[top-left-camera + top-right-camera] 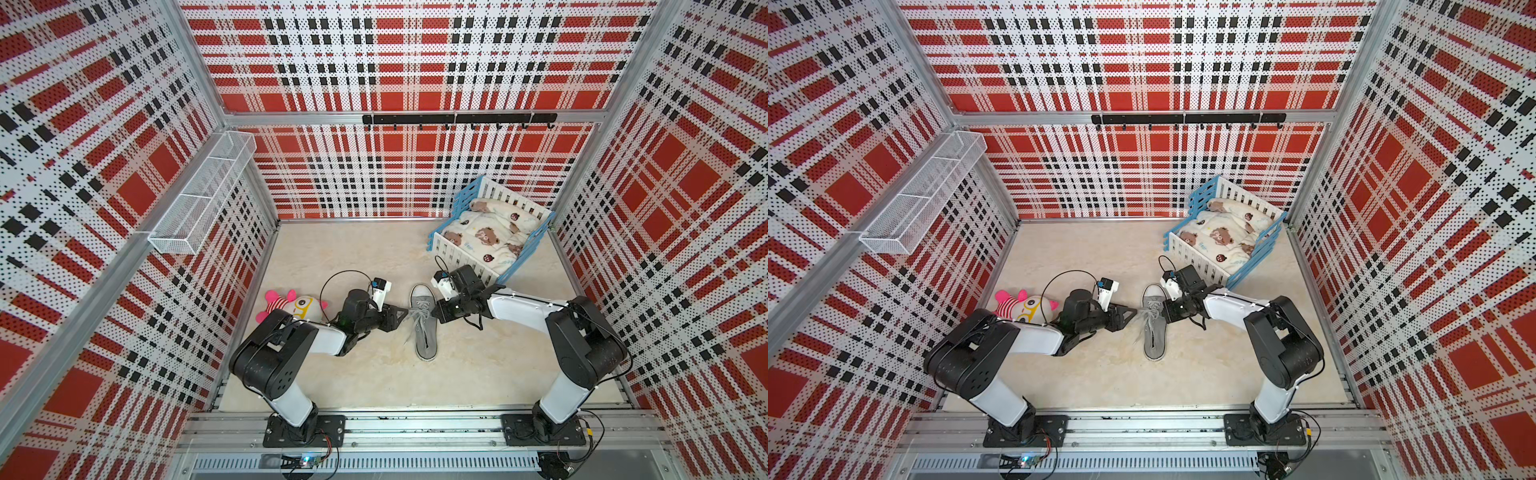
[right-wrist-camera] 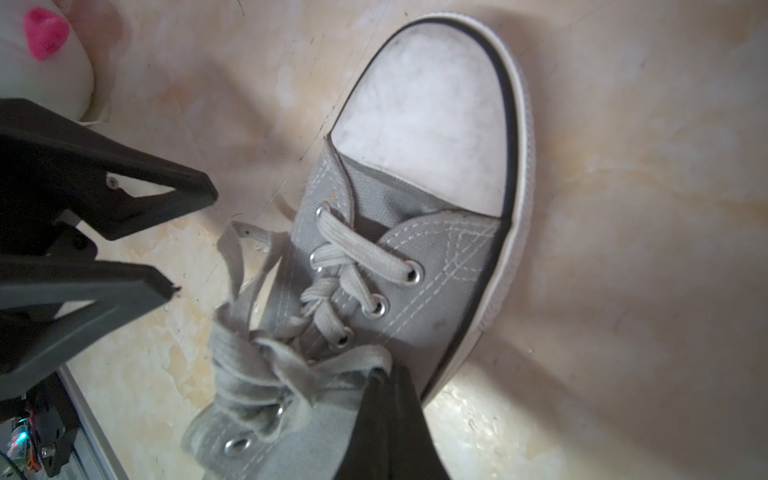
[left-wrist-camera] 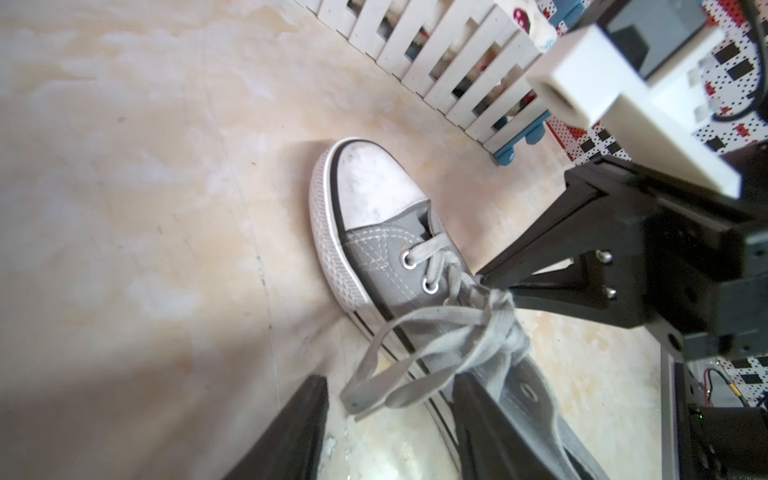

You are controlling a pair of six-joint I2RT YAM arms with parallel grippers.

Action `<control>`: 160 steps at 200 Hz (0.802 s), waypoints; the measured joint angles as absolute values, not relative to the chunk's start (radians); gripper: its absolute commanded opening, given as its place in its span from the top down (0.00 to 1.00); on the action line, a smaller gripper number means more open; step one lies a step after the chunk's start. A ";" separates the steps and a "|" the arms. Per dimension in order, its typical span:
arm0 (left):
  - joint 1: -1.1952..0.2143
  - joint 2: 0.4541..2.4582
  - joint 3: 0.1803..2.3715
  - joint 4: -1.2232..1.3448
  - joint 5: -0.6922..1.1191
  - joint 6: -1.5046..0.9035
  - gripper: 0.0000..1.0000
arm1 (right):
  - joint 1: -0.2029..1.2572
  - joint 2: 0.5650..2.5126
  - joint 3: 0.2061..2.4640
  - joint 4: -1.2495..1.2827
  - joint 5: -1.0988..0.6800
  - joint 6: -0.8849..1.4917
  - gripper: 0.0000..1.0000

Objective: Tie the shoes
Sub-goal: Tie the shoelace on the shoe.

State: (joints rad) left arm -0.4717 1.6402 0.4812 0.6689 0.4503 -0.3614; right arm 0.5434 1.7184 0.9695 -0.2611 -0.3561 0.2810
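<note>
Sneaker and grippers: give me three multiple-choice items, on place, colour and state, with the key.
1. The sneaker lies: A in the toy bed; B between the left gripper and the right gripper; C in the wall basket.
2. Its toe cap is: A white; B blue; C pink.
3. The left gripper is: A shut on the plush toy; B shut on the heel; C open.
Key: B, both top views show a gripper on each side of it; A, both wrist views show it white; C, its jaws stand apart, the laces loose between them.
</note>
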 measured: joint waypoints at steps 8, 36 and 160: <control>-0.467 1.636 0.479 0.676 0.448 -0.362 0.48 | 0.543 1.718 0.970 -0.261 -0.356 0.281 1.00; -0.469 1.660 0.483 0.693 0.459 -0.359 0.49 | 0.543 1.718 0.970 -0.261 -0.356 0.281 1.00; -0.490 1.750 0.514 0.696 0.458 -0.348 0.60 | 0.545 1.717 0.970 -0.262 -0.356 0.281 1.00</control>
